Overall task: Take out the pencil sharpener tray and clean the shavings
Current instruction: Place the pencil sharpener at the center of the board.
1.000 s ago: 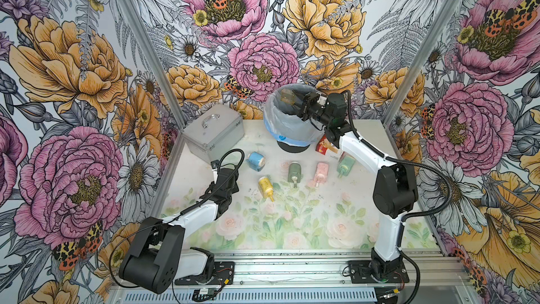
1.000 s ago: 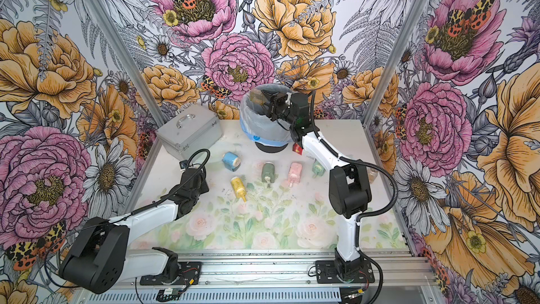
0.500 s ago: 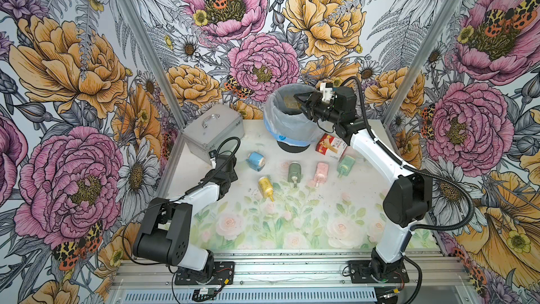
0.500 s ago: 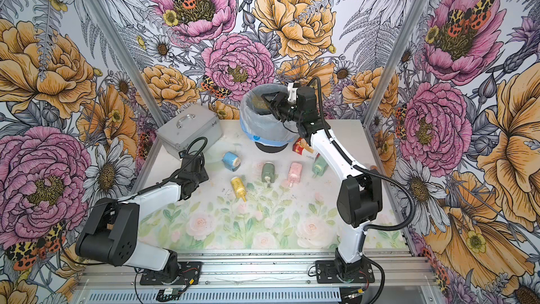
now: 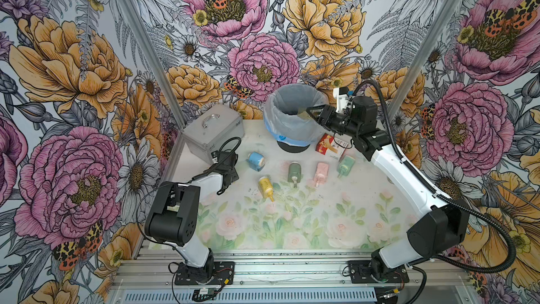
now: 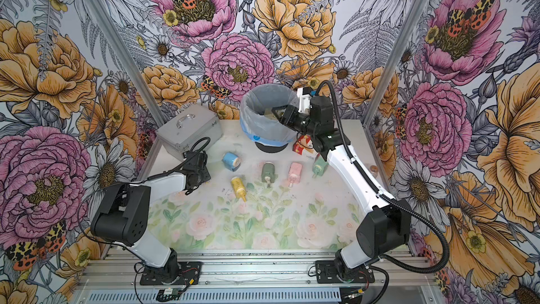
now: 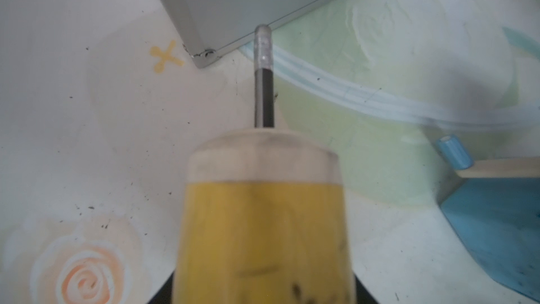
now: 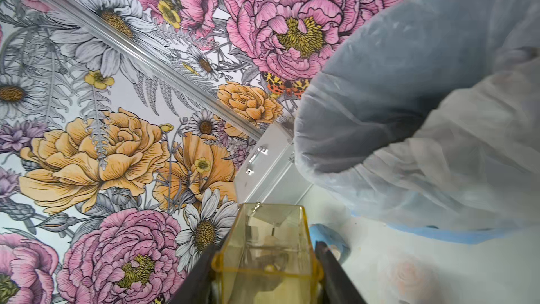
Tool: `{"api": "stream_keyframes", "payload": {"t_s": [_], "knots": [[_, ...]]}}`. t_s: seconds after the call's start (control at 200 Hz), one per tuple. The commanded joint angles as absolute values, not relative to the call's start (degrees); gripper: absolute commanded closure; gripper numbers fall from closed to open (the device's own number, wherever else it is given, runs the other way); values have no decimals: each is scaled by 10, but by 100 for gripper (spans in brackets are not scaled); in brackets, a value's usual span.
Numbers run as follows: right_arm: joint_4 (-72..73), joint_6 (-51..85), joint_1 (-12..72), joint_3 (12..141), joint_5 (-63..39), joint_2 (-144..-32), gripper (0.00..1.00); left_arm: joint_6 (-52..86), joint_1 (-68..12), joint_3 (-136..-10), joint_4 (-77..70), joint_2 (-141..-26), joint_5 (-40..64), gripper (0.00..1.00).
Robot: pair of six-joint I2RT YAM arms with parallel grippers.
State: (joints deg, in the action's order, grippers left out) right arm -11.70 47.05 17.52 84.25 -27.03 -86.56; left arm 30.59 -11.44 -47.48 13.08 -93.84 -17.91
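Aloft, right arm (image 5: 409, 176) outstretched, right gripper (image 5: 310, 111) clamping tray (image 8: 264, 247) over bin (image 5: 280, 125), left gripper (image 5: 225, 161) low, gripping yellow sharpener (image 7: 263, 229).

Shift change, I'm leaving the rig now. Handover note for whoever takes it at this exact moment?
Right gripper: shut on the yellow transparent tray, held at the rim of the bag-lined bin. In both top views the tray is over the bin's opening.
Left gripper: low beside the metal case, shut on a yellow sharpener body with a pale cap and dark crank rod.
Done: tray is out and at the bin.
Unclear: whether it is emptied; something brownish shows at its gripped end.
Left: finish dumping, refit the tray, clear the shavings speckling the table.
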Motion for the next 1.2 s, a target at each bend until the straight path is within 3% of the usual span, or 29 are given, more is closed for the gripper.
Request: {"api": "stream_keyframes", "payload": {"t_s": [0.0,0.17,0.3,0.676,1.196], "knots": [[-131,421,169,823,-243,-827,85,322,-112,-487,129,-949,-173,79],[-146,389,167,783,-221,-793,84,322,-115,-490,130,-957,-177,68],[-156,376,166,756,-214,-775,84,324,-119,-490,133,-959,-182,52],[-187,352,166,703,-196,-733,84,320,-132,-487,133,-945,-201,40],[-225,326,166,638,-165,-683,84,318,-132,-482,155,-897,-214,34]]}}
